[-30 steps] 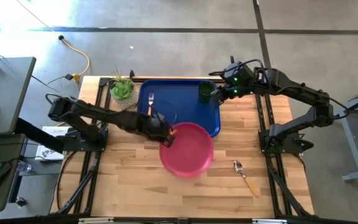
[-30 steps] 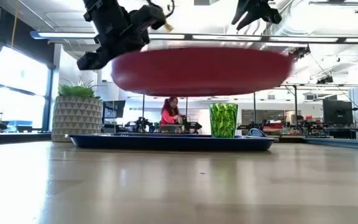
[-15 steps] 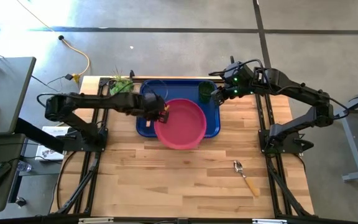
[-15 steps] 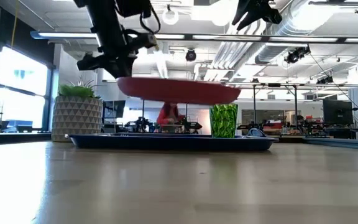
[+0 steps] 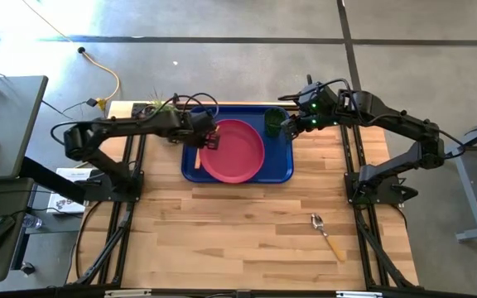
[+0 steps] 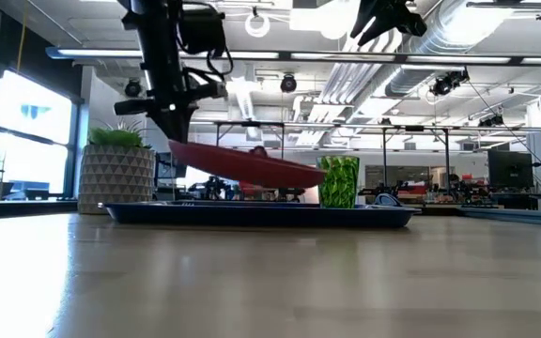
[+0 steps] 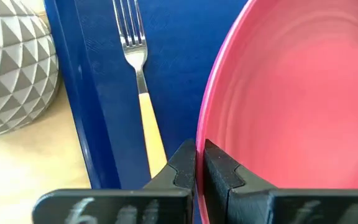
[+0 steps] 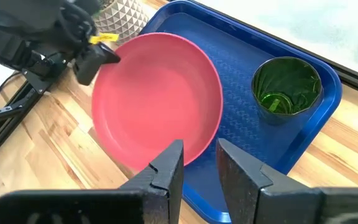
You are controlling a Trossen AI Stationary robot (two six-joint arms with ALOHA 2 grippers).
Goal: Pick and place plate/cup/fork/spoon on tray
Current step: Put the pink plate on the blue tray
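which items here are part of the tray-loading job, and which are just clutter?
Job items: plate, pinched at its rim by the left gripper, tilted over the tray; cup and fork on the tray; spoon on the table.

Clutter: potted plant beside the tray, yellow cable on the floor.

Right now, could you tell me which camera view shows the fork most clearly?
The left wrist view: the fork fills it, tines and pale yellow handle lying on the tray beside the plate. The high view shows only a sliver of the handle; the low and right wrist views do not show it.
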